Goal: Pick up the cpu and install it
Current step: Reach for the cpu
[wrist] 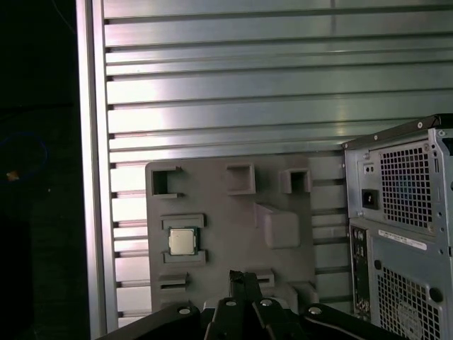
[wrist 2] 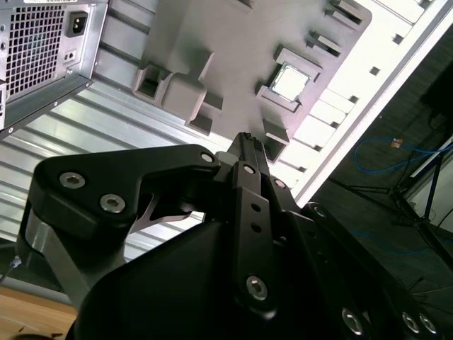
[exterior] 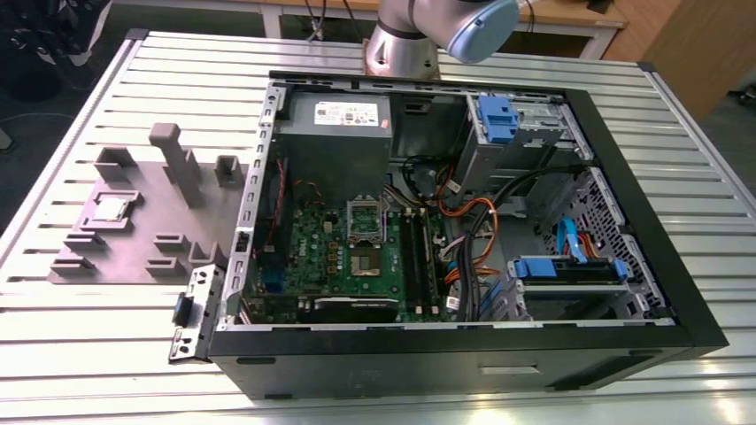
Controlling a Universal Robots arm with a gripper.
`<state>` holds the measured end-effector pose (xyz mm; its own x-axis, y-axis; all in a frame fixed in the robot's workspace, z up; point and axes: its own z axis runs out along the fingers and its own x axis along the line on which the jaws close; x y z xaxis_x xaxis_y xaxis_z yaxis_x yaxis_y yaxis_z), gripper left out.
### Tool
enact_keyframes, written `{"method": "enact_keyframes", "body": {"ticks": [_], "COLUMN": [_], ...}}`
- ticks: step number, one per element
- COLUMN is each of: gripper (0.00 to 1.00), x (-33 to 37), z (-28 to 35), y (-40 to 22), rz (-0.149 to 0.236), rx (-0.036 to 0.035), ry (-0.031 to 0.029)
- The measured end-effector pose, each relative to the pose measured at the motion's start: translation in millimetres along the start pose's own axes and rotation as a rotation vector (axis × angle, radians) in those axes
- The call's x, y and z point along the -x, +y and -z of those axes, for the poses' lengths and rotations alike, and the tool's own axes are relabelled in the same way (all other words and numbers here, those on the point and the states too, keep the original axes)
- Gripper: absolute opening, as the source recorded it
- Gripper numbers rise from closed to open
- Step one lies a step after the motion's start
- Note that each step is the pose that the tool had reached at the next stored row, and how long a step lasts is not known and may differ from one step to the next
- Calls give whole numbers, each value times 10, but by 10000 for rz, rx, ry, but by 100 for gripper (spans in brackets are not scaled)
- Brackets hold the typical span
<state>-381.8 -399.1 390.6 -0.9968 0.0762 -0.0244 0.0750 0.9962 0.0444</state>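
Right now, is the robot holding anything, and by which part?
Nothing is held. The gripper is shut with nothing between its fingers, and the cpu lies apart from it on the plate.

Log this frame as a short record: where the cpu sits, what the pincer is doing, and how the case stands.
cpu: lying flat in a recess of the fixture plate, not picked up
fixture plate: on the slatted table, to the exterior view's left of the case
pincer: shut, holding nothing, over the plate, apart from the cpu
computer case: side open, motherboard exposed
socket bracket: silver-framed, on the motherboard; cannot tell whether it is latched
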Motion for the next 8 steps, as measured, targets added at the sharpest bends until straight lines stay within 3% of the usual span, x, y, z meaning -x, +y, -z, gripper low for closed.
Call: {"method": "enact_keyframes", "body": {"ticks": [8], "gripper": [11], "x": [-23], "z": [1], "y": [-2], "rz": [0], "rx": [0], "ry": [0]}}
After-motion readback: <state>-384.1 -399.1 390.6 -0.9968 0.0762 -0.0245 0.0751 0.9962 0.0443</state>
